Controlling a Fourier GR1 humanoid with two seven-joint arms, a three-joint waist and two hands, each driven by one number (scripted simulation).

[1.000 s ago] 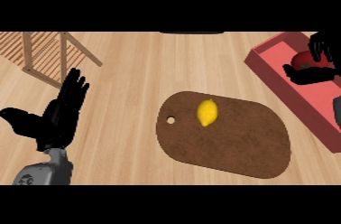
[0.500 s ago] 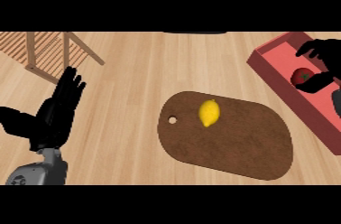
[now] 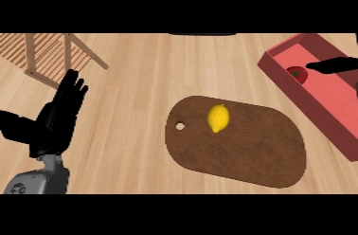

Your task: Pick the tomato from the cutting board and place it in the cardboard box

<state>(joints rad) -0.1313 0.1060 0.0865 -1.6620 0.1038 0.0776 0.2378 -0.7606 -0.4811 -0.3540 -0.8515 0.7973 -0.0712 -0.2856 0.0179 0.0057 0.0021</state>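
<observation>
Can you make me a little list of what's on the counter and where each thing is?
tomato: inside the red box, at its far end
lemon: on the brown cutting board, near its hole
right hand: over the box, beside the tomato, holding nothing
left hand: open, resting at the left
wooden rack: far left corner

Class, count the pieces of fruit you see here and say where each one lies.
2. A tomato lies in the red box at the right; a lemon lies on the cutting board. None seems hidden.
</observation>
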